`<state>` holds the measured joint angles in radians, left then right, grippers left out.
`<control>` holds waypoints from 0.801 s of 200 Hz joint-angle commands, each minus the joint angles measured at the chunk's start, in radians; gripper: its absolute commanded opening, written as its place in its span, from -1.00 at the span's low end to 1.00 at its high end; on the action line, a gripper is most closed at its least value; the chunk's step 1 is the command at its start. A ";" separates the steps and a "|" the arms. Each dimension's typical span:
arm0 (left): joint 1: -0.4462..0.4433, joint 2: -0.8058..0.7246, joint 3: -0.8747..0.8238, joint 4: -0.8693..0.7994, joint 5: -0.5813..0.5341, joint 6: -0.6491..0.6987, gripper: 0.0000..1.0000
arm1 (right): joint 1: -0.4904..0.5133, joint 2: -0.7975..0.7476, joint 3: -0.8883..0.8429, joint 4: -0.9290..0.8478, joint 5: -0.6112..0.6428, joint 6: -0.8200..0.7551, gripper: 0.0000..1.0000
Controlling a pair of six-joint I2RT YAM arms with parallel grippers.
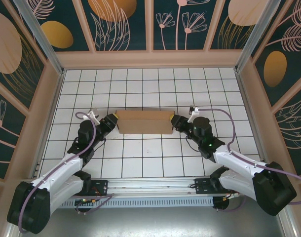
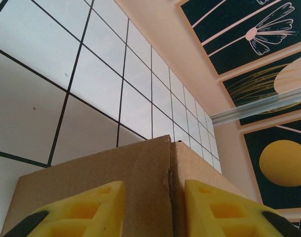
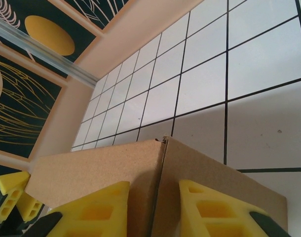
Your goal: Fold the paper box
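Top view: the paper box point(image 1: 143, 122) lies mid-way across the white gridded table point(image 1: 140, 163), with the left gripper point(image 1: 112, 120) at its left end and the right gripper point(image 1: 174, 121) at its right end.

Left wrist: 2 yellow fingers point(image 2: 86, 210) stand part-open astride a box corner. I cannot tell whether they grip it.

Right wrist: likewise, and only here the opposite yellow pad point(image 3: 12, 195) shows beyond the cardboard.

Dark flower-printed walls point(image 1: 121, 19) enclose the table.

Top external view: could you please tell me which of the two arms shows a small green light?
The right arm, at the paper box's right end; the left arm shows no such light.
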<state>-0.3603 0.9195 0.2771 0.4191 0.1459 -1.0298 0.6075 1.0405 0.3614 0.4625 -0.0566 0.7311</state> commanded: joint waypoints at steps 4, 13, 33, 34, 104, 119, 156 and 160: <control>-0.005 0.022 -0.037 -0.366 0.041 0.076 -0.27 | 0.000 0.014 0.006 -0.255 -0.083 -0.085 -0.44; -0.005 0.003 -0.017 -0.376 0.041 0.087 -0.24 | -0.007 -0.011 0.030 -0.270 -0.089 -0.107 -0.40; -0.005 -0.027 0.063 -0.433 0.044 0.150 -0.08 | -0.042 -0.046 0.098 -0.324 -0.102 -0.145 -0.26; -0.005 -0.029 0.070 -0.437 0.044 0.153 -0.07 | -0.043 -0.047 0.102 -0.327 -0.102 -0.148 -0.24; -0.003 -0.035 0.344 -0.622 -0.057 0.323 0.53 | -0.157 -0.039 0.324 -0.500 -0.214 -0.234 0.04; -0.003 -0.020 0.353 -0.620 -0.035 0.318 0.54 | -0.162 -0.025 0.346 -0.541 -0.225 -0.228 0.05; -0.003 0.026 0.351 -0.600 0.049 0.304 0.43 | -0.164 0.025 0.372 -0.620 -0.259 -0.192 0.06; -0.004 0.031 0.350 -0.597 0.063 0.300 0.41 | -0.163 0.031 0.375 -0.630 -0.262 -0.193 0.06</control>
<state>-0.3603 0.9268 0.6167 -0.1593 0.1349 -0.7387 0.4503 1.0389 0.7063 -0.0681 -0.2722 0.5301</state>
